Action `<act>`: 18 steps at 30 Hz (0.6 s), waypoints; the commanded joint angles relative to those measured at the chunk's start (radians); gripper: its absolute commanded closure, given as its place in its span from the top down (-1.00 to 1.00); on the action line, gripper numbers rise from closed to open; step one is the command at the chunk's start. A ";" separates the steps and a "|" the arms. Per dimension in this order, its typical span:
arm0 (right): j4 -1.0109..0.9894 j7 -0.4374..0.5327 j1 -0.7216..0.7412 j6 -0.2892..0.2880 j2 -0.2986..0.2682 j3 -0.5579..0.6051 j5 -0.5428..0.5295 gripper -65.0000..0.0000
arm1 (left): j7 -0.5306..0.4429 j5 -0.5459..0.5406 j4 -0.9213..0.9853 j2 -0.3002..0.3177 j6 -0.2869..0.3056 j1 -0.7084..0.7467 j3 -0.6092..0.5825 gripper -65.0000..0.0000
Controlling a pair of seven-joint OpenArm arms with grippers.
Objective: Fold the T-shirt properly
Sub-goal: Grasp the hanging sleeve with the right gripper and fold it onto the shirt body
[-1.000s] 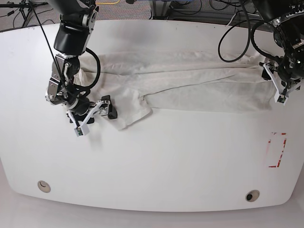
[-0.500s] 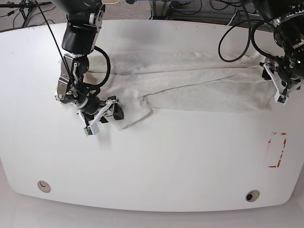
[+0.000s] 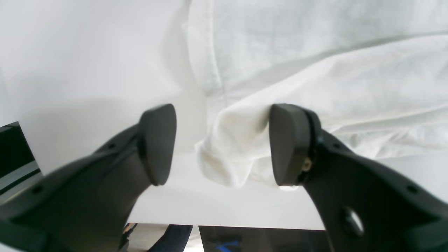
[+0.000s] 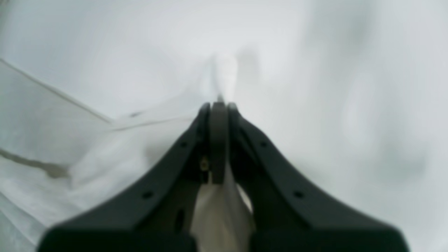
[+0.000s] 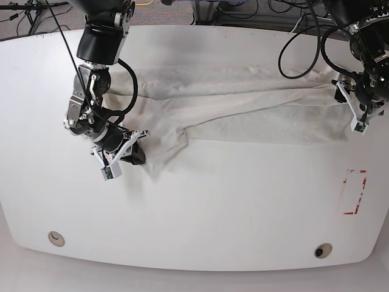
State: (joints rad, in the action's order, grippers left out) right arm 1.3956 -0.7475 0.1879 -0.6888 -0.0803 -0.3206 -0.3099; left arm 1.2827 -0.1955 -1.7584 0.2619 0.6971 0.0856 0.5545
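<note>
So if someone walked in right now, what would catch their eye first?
The long off-white T-shirt stretched across the far half of the white table. Then the right gripper, shut on the sleeve end at the view's left, and the left gripper, fingers apart around a bunched corner.

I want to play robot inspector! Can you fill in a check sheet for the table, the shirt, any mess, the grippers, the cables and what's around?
Surface: white table, red marks near one edge.
Job's things: T-shirt stretched out long, partly folded, wrinkled.
Clutter: nothing seen.
Grippers: right gripper shut on the T-shirt's corner; left gripper open around the other end's edge.
Cables: black cables looping over the table by the left arm.
Surroundings: floor with more cables behind the table.
</note>
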 commanded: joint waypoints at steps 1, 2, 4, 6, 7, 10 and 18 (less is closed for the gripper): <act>0.110 -0.042 -0.017 -0.009 0.014 -0.002 -0.051 -1.00 | -0.011 -0.003 -0.016 0.017 0.001 -0.008 0.003 0.18; 0.136 -0.057 -0.028 -0.009 0.014 -0.002 -0.067 -1.00 | -0.011 -0.003 -0.016 0.017 0.001 -0.008 0.003 0.18; 0.201 -0.099 -0.058 -0.009 0.017 -0.002 -0.102 -1.00 | -0.011 -0.003 -0.016 0.015 0.001 -0.008 0.003 0.18; 0.258 -0.134 -0.087 -0.009 0.018 -0.002 -0.133 -1.00 | -0.011 -0.003 -0.015 0.015 0.001 -0.008 0.003 0.18; 0.288 -0.154 -0.107 -0.009 0.018 -0.002 -0.157 -1.00 | -0.013 -0.003 -0.015 0.015 0.001 -0.008 0.002 0.18; 0.357 -0.205 -0.164 -0.009 0.018 -0.001 -0.222 -1.00 | -0.013 -0.003 -0.015 0.015 0.001 -0.008 0.002 0.18; 0.419 -0.283 -0.284 -0.009 0.017 0.001 -0.380 -1.00 | -0.013 -0.002 -0.015 0.015 0.001 -0.008 -0.015 0.18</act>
State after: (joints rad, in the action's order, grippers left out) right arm 1.7920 -1.0309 -0.0868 -0.6930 -0.0605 -0.3195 -0.6441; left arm 1.2827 -0.1951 -1.7576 0.2607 0.6971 0.0860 0.5491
